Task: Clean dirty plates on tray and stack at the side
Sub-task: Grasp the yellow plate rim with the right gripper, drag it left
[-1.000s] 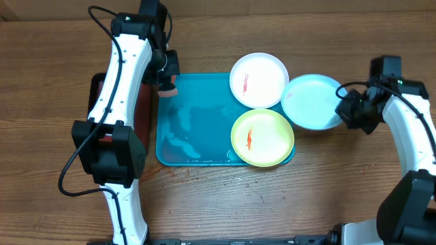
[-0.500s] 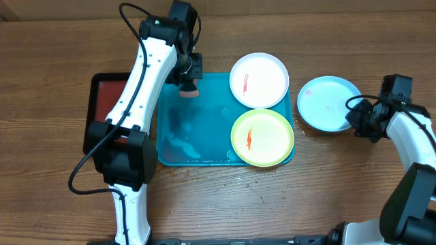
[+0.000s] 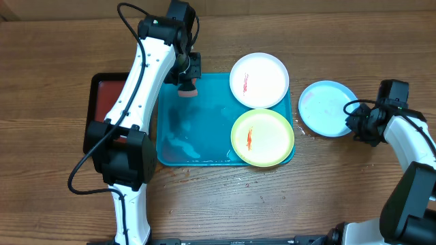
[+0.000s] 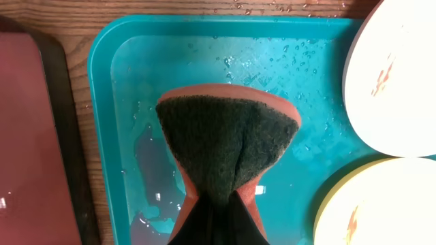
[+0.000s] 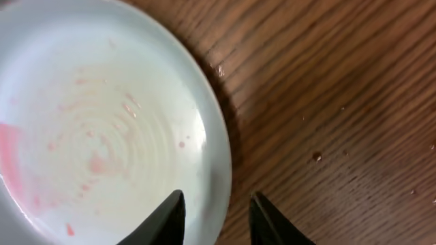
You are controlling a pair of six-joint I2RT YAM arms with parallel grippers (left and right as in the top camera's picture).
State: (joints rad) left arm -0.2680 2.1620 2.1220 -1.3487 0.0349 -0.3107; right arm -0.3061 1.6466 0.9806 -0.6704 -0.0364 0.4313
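Overhead, wooden table [image 3: 218, 204]: bare wood shows across the lower frame and along the top edge.

Tray [image 3: 197, 129]: turquoise, centre frame, long side horizontal. Its left half is bare plastic with a water film and droplets. Its right half carries two plates.

Dark red tray [image 3: 105, 102]: lies just left of the turquoise one, partly under the left arm.

White plate [image 3: 259, 80]: upper right of the tray, overhanging the top rim. There is a short red-orange smear left of its centre.

Yellow-green plate [image 3: 262, 137]: lower right corner of the tray, reaching the right and lower rims. It has a red-orange smear near its centre. Its edge meets the white plate's; I cannot tell which lies on top.

Light blue plate [image 3: 327, 109]: flat on the wood right of the tray, with a narrow strip of wood between them. The right wrist view shows faint pink streaks inside it.

Sponge [image 4: 228, 143]: orange with a dark green scouring face, above the tray's upper left area.

Left gripper [image 4: 218, 218]: closed on the sponge, pinching it into a fold.

Right gripper [image 5: 216, 218]: at the light blue plate's right edge, jaws narrowly apart. One finger is over the plate and the other over wood, with the rim between them.
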